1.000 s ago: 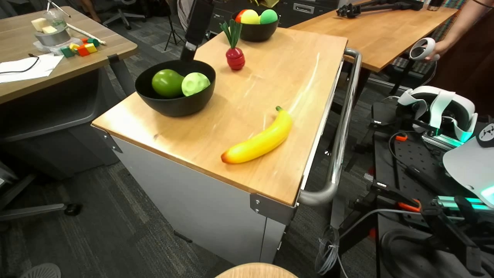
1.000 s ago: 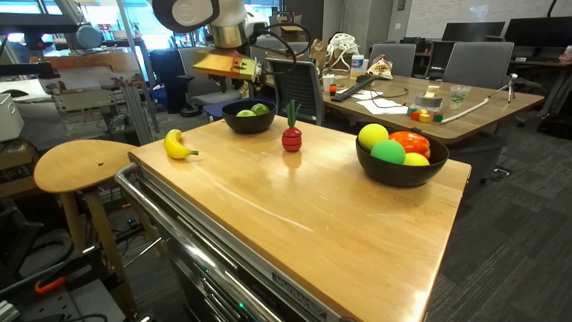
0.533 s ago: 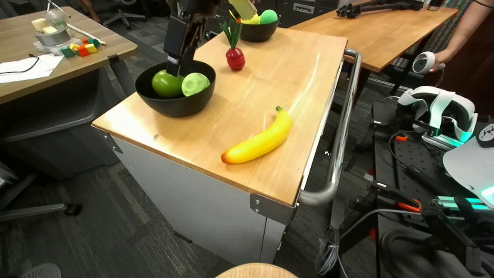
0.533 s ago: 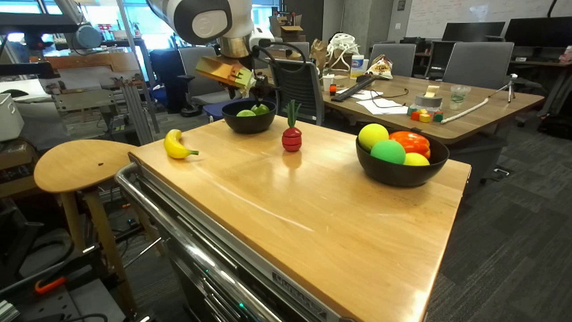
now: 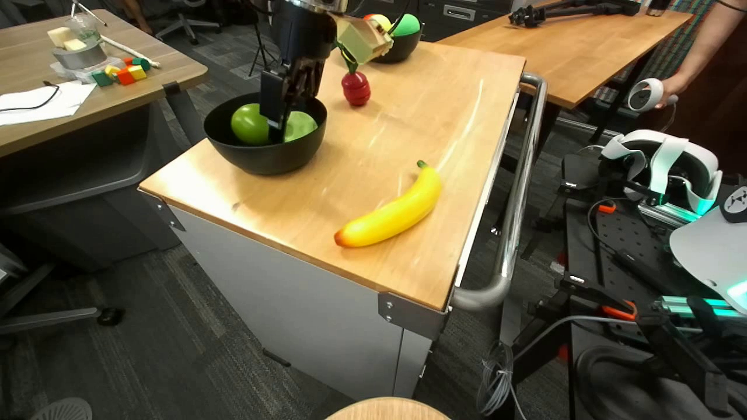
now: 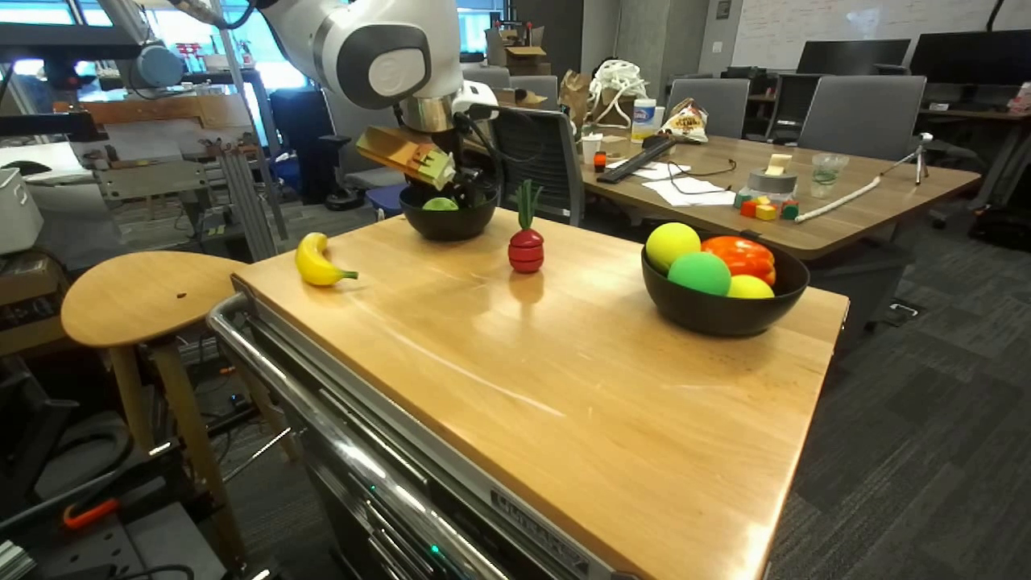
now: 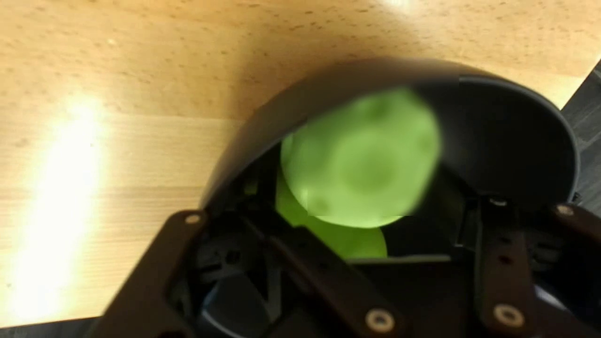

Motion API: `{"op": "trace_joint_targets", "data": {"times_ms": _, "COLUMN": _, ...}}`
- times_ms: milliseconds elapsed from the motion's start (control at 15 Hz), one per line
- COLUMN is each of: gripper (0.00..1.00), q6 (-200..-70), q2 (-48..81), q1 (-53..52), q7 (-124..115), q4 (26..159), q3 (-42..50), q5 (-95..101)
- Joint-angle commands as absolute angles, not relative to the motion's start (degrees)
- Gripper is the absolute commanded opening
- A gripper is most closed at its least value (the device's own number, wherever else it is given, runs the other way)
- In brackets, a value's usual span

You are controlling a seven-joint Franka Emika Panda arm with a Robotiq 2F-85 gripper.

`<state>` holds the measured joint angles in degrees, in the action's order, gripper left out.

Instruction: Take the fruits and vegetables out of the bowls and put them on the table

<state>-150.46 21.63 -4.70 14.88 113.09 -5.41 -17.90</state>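
Note:
My gripper (image 7: 359,190) reaches down into a black bowl (image 5: 265,162), its dark fingers apart on both sides of a pale green fruit (image 7: 366,150). A dark gap shows between that fruit and the right-hand finger in the wrist view. Partly under it is a darker green fruit (image 7: 347,239), also seen in an exterior view as a green fruit (image 5: 248,124). On the wooden table (image 6: 515,346) lie a banana (image 5: 391,216) and a red vegetable with green top (image 6: 526,250). A second black bowl (image 6: 725,314) holds a red pepper (image 6: 741,256), a green ball (image 6: 699,274) and yellow ones (image 6: 672,244).
A metal bar handle (image 5: 519,192) runs along one side of the table. A round wooden stool (image 6: 145,294) stands near the corner by the banana. Behind is a cluttered desk (image 6: 870,193) with blocks and papers.
My gripper has come down from above the nearer green-fruit bowl until its fingers are inside it. The banana, the red vegetable and the other bowl have stayed put.

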Motion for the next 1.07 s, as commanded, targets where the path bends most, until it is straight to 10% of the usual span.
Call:
{"op": "trace_joint_targets", "data": {"times_ms": 0, "gripper": 0.46, "q6": -147.6, "q2": 22.4, "q1": -3.4, "q7": 11.6, "q4": 110.4, "q3": -6.7, "q5": -15.7}}
{"op": "trace_joint_targets", "data": {"times_ms": 400, "gripper": 0.18, "q6": -141.4, "q2": 16.7, "q1": -2.2, "q7": 16.1, "q4": 110.7, "q3": -10.4, "q5": -17.0}}
{"op": "trace_joint_targets", "data": {"times_ms": 1000, "gripper": 0.11, "q6": -123.6, "q2": -0.9, "q1": -5.2, "q7": 33.0, "q4": 121.8, "q3": -12.8, "q5": -18.7}}
